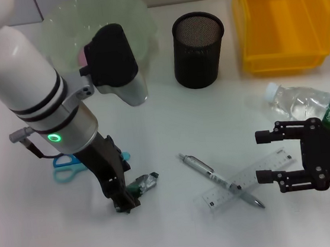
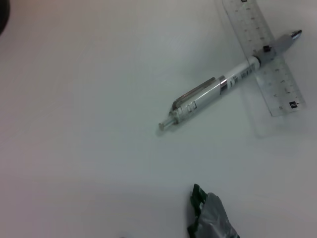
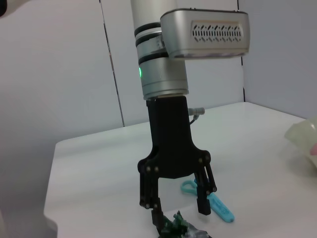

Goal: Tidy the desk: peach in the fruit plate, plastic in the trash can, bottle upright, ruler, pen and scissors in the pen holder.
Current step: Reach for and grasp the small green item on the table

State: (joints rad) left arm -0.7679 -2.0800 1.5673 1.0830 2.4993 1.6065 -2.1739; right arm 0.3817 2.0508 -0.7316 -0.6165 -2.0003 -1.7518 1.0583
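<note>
Left gripper (image 1: 126, 200) is down at the plastic wrapper (image 1: 146, 183), fingers apart; it should now squeeze.

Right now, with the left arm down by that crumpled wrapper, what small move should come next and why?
Probably close the left gripper on the plastic wrapper. Its fingers look open and sit low at the table, with the wrapper right at their tips, so a pinch should secure it for the yellow bin. The right gripper waits open near the ruler.
</note>
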